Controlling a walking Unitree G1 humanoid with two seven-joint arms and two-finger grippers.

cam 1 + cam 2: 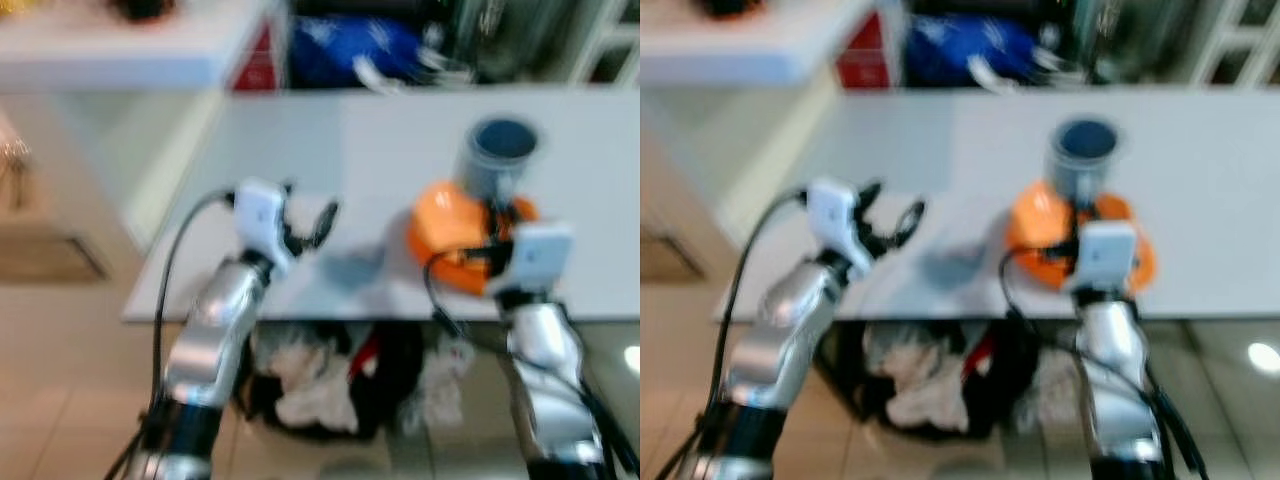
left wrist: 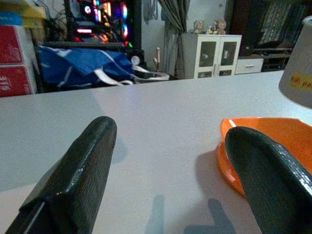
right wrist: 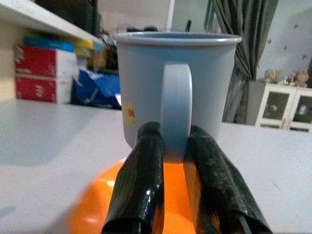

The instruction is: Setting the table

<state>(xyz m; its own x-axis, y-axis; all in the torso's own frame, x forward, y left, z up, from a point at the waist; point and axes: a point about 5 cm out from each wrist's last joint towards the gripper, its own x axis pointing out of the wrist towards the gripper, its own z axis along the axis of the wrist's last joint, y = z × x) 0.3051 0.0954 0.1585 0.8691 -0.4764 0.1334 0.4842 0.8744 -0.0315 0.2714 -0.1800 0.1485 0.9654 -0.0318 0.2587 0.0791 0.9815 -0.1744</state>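
Note:
A grey-blue mug [image 1: 500, 155] sits over the far edge of an orange plate [image 1: 445, 235] on the white table [image 1: 360, 140]; whether it rests on the plate or hangs just above it I cannot tell. In the right wrist view my right gripper [image 3: 174, 135] is shut on the mug's handle [image 3: 175, 97], one black finger on each side. My left gripper [image 1: 315, 225] stands open over the bare tabletop to the left of the plate, with nothing between its fingers [image 2: 83, 170]. The plate's rim [image 2: 273, 146] shows beside its right finger.
A blue bag [image 1: 350, 50] and a red box [image 1: 258, 65] lie beyond the table's far edge. A white counter [image 1: 120, 50] stands at the far left. A heap of cloths [image 1: 320, 385] lies under the near edge. The head views are blurred.

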